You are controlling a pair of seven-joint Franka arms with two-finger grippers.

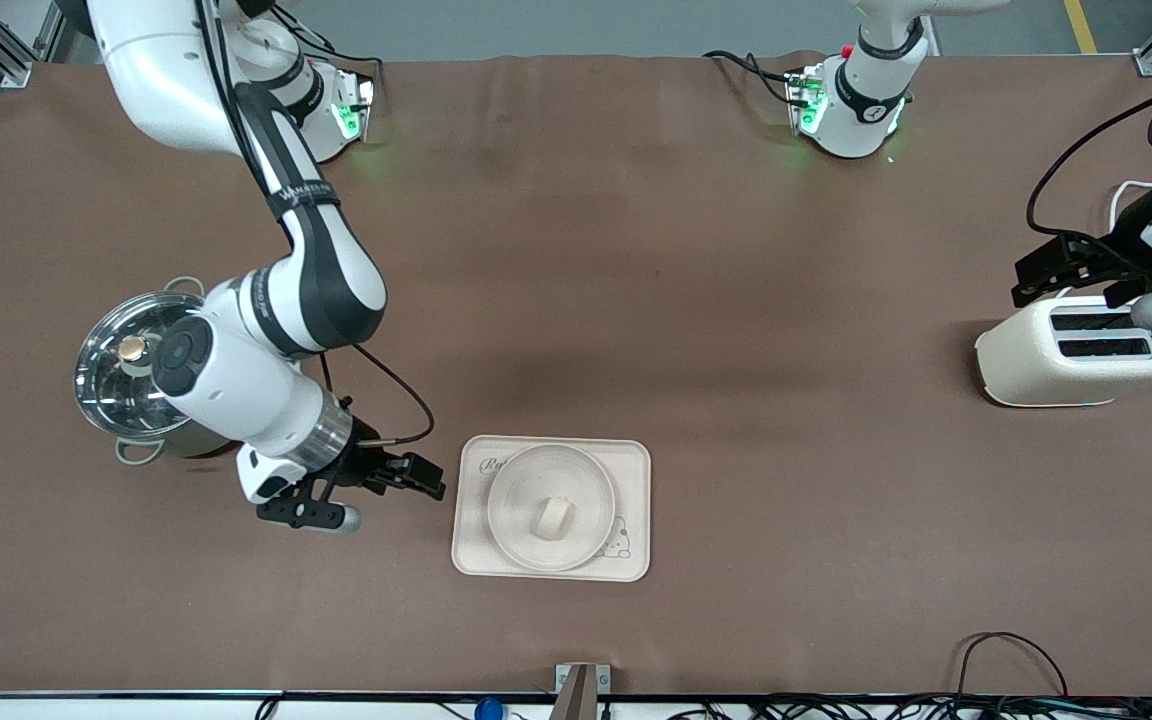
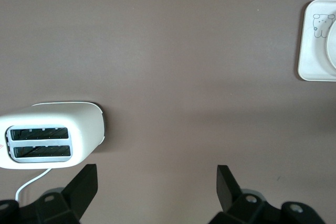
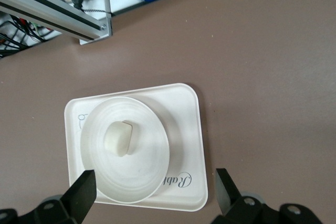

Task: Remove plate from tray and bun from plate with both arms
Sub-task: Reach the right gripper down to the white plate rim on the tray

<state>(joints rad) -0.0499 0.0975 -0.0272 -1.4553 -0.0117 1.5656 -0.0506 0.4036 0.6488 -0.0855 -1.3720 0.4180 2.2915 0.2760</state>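
The round cream-white plate (image 1: 514, 492) lies on the rectangular cream tray (image 1: 636, 470) near the table's front edge. The small pale bun (image 1: 553, 518) lies in the middle of the plate. My right gripper (image 1: 421, 477) is open and empty over the table, beside the tray toward the right arm's end. In the right wrist view the plate (image 3: 142, 177), bun (image 3: 117, 138) and tray (image 3: 186, 108) lie between the open gripper's (image 3: 155, 179) fingers. My left gripper (image 1: 1031, 280) is open and empty above the table beside the toaster; the left wrist view (image 2: 156, 174) shows bare table between its fingers.
A white toaster (image 1: 1081, 352) with a white cord stands at the left arm's end, also in the left wrist view (image 2: 52, 129). A steel pot with a lid (image 1: 131, 365) stands at the right arm's end under the right arm. The tray's corner (image 2: 312, 51) shows in the left wrist view.
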